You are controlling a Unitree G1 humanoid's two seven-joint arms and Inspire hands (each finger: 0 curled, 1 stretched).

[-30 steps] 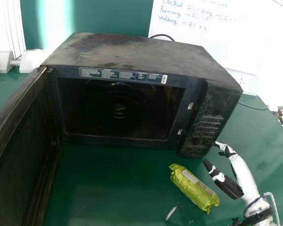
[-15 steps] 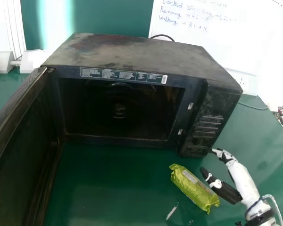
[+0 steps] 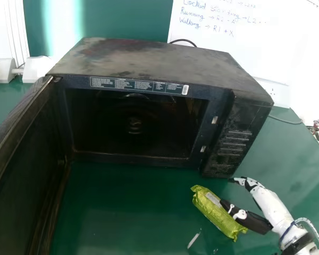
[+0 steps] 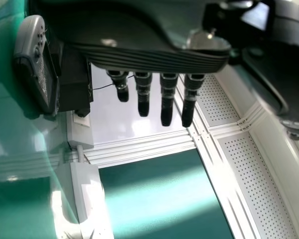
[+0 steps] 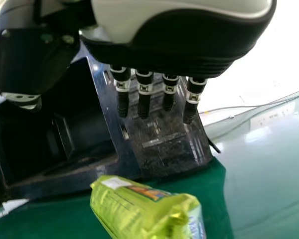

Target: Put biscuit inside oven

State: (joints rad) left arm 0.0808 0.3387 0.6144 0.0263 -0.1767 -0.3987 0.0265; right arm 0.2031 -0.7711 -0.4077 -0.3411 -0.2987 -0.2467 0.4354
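A green biscuit packet (image 3: 215, 210) lies on the table before the right front corner of the black oven (image 3: 149, 64), whose door (image 3: 21, 175) stands wide at the left. At the packet's right side is my right hand (image 3: 250, 219), its thumb overlapping the packet's edge; whether they touch, I cannot tell. In the right wrist view the straight fingers of my right hand (image 5: 184, 50) hang before the oven's control panel (image 5: 159, 142), with the packet (image 5: 134, 209) close by. My left hand (image 4: 144, 57) has its fingers extended, away from the packet.
The oven cavity (image 3: 133, 127) is visible through the doorway, and its side wall and panel rise behind the right hand. A small white scrap (image 3: 193, 240) lies near the packet. A cable (image 3: 287, 121) runs along the table at the right.
My right hand has come leftward and nearer the robot, still by the oven's corner; its thumb now overlaps the packet. Packet and oven have stayed in place.
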